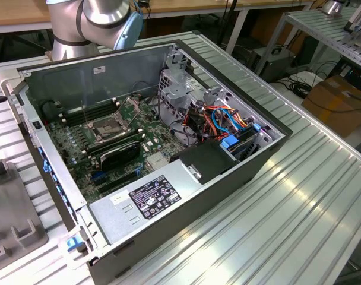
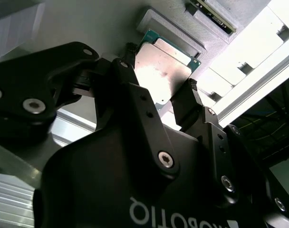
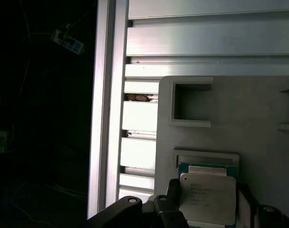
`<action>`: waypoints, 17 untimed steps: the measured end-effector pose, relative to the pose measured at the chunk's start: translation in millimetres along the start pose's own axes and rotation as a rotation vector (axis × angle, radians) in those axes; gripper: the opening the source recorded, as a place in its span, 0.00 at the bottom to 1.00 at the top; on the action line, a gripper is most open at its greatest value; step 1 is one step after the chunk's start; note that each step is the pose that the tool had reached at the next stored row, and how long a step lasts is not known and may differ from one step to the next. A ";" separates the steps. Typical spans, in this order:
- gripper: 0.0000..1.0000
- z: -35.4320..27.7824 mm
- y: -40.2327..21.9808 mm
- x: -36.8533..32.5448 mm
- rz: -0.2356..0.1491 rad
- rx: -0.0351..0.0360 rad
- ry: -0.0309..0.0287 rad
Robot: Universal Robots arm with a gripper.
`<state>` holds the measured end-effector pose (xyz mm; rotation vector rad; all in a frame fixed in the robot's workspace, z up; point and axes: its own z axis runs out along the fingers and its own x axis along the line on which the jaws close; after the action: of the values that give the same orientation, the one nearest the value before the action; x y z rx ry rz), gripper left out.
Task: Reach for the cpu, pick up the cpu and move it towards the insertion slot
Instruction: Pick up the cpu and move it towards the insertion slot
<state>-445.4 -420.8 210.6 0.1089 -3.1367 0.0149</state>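
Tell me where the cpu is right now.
In both wrist views the cpu is at the grey holder beside the aluminium rails, directly in front of the hand.

The cpu (image 2: 163, 78) has a silver-grey metal face edged in teal green. The jaws are black. The insertion slot (image 1: 107, 127) has a shiny silver frame around a dark centre, on a green motherboard (image 1: 73, 142). The power supply (image 1: 118, 217) is grey with a black-and-white label. The cables (image 1: 225, 122) are orange, red and blue. The surface (image 1: 299, 196) is silver with ribbed stripes.
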 end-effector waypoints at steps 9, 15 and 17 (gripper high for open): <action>0.55 -4.0 -0.1 -0.1 0.000 0.0000 0.0000; 0.55 -5.5 -0.1 -0.3 0.000 0.0000 0.0001; 0.55 -6.4 -0.1 -0.2 0.000 0.0003 0.0006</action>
<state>-445.2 -420.9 217.0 0.1090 -3.1360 0.0154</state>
